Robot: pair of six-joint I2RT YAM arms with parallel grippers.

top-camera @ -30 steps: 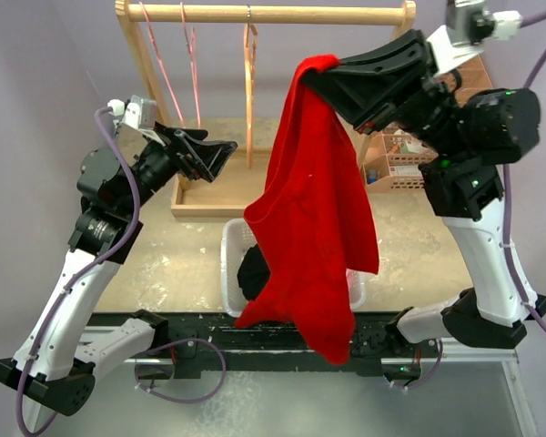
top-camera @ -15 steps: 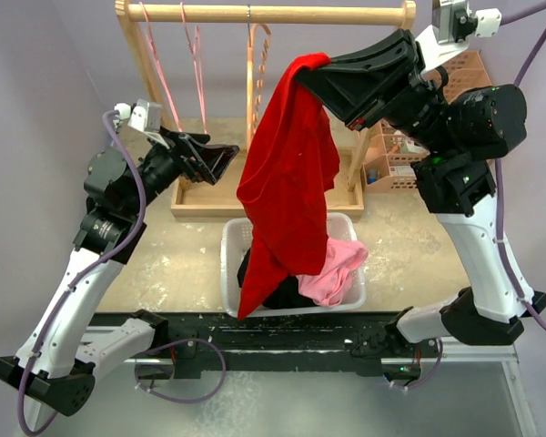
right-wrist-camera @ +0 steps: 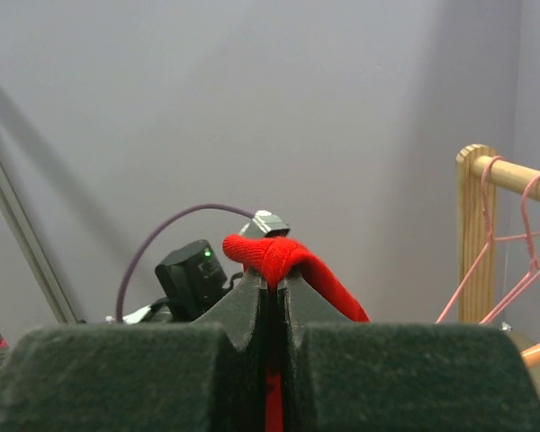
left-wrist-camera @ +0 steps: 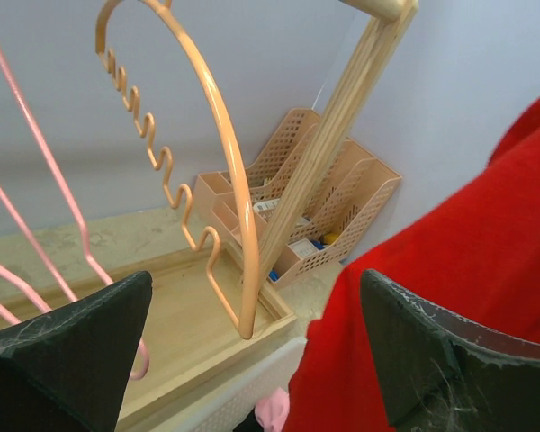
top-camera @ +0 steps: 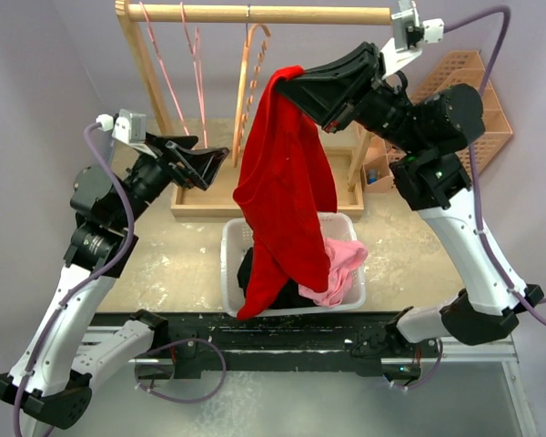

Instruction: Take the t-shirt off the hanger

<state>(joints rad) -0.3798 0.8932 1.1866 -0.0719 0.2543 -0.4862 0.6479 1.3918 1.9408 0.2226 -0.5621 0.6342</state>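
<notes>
The right hand (top-camera: 289, 80) has carried the t-shirt (top-camera: 287, 182) leftward and lower than a second ago. Then the red cloth hung nearer the camera, its hem draped down past the front edge of the desk (top-camera: 164, 264). Now its lower end drops into the white basket (top-camera: 227, 273), beside a pink garment (top-camera: 341, 259) already lying there.

Since half a second ago the grip point has slid a little more to the left, and the bare orange hanger (left-wrist-camera: 231, 162) has swung to a tilt on the rail (top-camera: 273, 14). The left arm has shifted slightly left.

The right hand is clamped on a bunched fold at the top of the shirt; in its wrist view the cloth (right-wrist-camera: 288, 261) bulges out above the closed fingers (right-wrist-camera: 252, 301). The shirt is clear of the hanger, hanging in the air just right of it.

The left hand (top-camera: 214, 167) is spread wide and holds nothing, near the hanger.

Packets in the orange organiser (left-wrist-camera: 342, 207) carry labels too small to read.
</notes>
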